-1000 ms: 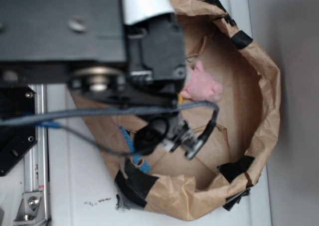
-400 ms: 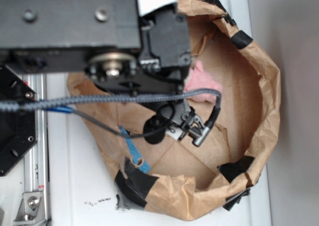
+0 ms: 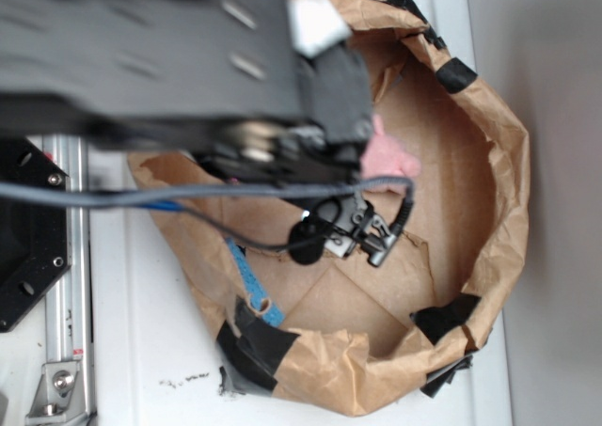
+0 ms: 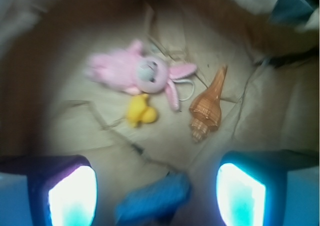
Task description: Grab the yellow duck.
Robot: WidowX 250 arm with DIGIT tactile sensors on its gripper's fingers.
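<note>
Yellow duck (image 4: 139, 111) lies on the paper bag (image 3: 489, 210) floor, ahead of the fingers (image 4: 74, 193) and nearer the left one, touching the pink bunny (image 4: 135, 72); seashell (image 4: 206, 109) just right. Fingers apart, empty. You should expect it light, glossy and slippery; pinch the rounded body, not the head. Versus the earlier exterior frame, the arm has swung further over the bag, hiding more of the bunny.

1. A pink plush bunny (image 4: 142, 74) lies on the brown paper floor of the bag (image 3: 499, 163), at ten o'clock in the wrist view.
2. An orange-brown spiral seashell (image 4: 206, 106) sits at three o'clock from the bunny, apart from it.
3. A blurred blue object (image 4: 152, 201) shows at six o'clock.
4. Black tape patches (image 3: 442, 318) mark the bag's rim.
</note>
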